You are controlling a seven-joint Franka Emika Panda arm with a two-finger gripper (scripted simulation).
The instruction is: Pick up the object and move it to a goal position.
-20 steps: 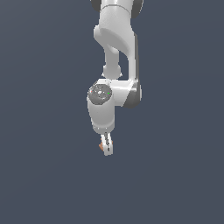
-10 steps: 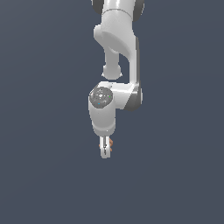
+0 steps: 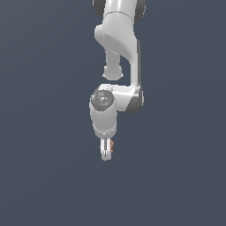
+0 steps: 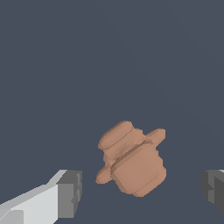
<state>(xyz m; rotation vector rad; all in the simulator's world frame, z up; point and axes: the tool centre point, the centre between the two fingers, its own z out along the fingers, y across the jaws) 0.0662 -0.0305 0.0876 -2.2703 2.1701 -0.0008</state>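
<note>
Orange-brown and knobby, the object (image 4: pixel 131 162) lies on the dark desk (image 4: pixel 109 57) below the fingers (image 4: pixel 70 192) of the tool (image 3: pixel 106 152), which stands wide open and grips nothing. Judging by this, the approach looks unfinished; closing, lifting and carrying to the goal are still left.

The white arm (image 3: pixel 118 53) hangs straight down, its pincer (image 3: pixel 106 152) spread apart, fingers (image 4: pixel 65 194) clear.
</note>
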